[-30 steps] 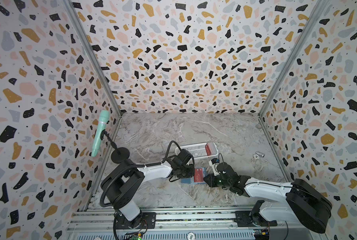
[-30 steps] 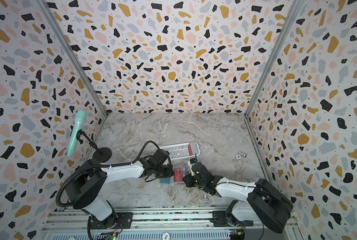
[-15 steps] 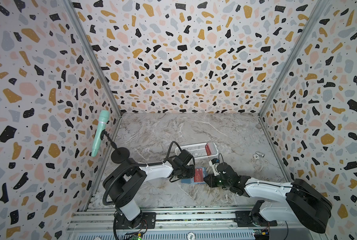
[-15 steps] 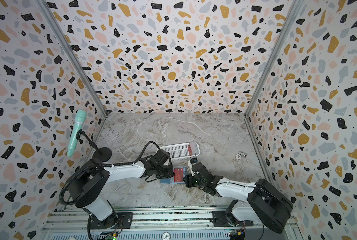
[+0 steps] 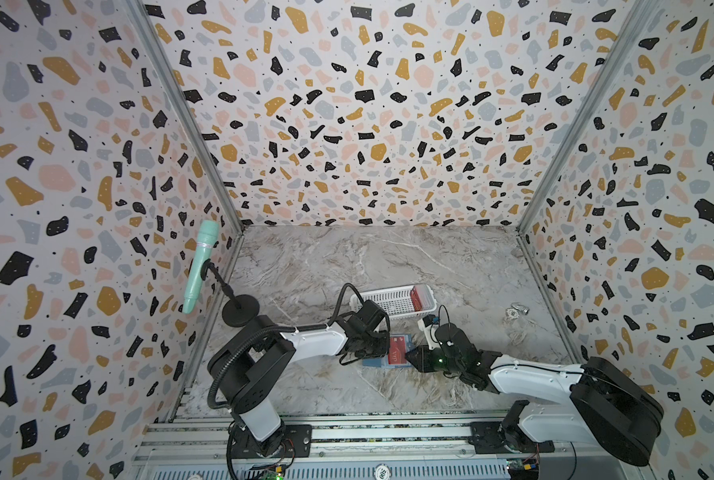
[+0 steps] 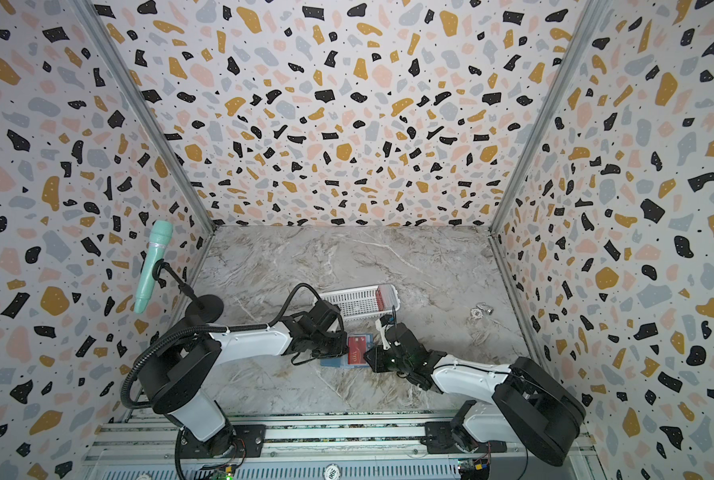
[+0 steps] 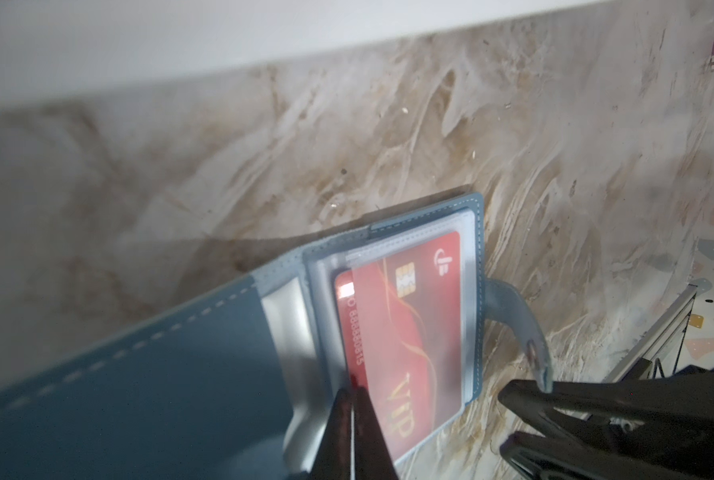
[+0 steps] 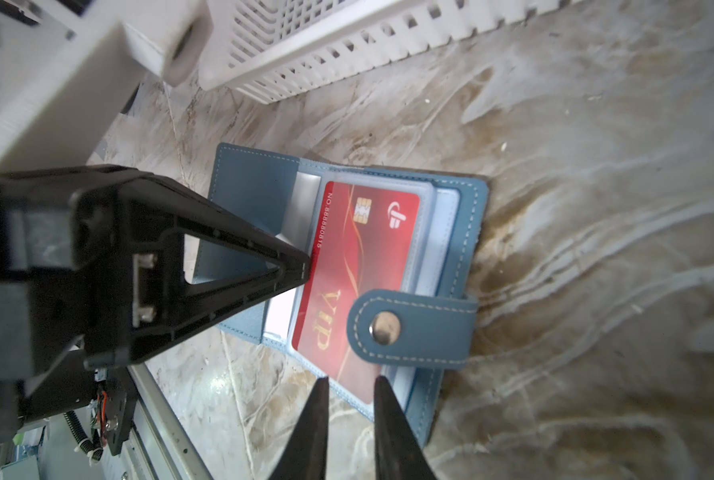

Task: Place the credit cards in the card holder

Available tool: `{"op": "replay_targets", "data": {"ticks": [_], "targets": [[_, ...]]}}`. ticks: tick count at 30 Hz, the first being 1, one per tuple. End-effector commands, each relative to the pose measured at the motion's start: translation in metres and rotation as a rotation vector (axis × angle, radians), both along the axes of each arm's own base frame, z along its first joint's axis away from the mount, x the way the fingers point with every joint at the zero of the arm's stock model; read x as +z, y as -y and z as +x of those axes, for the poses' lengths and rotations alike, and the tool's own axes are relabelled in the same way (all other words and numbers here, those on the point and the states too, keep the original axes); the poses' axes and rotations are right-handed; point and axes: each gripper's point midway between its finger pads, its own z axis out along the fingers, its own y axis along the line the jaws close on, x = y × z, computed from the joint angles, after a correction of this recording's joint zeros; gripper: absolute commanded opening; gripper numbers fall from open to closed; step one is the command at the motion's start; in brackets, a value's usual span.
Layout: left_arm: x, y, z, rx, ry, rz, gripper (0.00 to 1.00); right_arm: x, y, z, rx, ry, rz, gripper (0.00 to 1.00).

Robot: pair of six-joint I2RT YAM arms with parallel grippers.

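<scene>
The red card (image 8: 359,257) sits partway in the card holder (image 8: 467,216) sleeve, left tool (image 8: 303,268) pressed together at its edge, right tool (image 8: 349,386) slightly spread just off its end, which probably needs a push home

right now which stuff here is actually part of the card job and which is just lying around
Part of the job:
- card holder, lying open
- red VIP card, tucked mostly inside it
- more red cards, standing in the white basket

Just lying about:
- mint microphone on its stand
- small metal bits near the right wall
</scene>
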Motion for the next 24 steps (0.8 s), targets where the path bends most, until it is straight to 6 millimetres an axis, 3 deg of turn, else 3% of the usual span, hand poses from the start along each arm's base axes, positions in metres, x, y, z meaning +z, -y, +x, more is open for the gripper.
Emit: {"op": "replay_targets", "data": {"ticks": [1,24], "targets": [[-0.0086,-0.0033,-0.0051,-0.007,-0.012,0.024,0.08,0.0008,-0.0027,0.0018,0.002,-0.003,0.010,0.22],[-0.0151,-0.0073,-0.0085,-0.001,-0.020,0.035,0.05,-0.0045,-0.0097,0.0032,0.017,-0.019,0.022,0.24]]}}
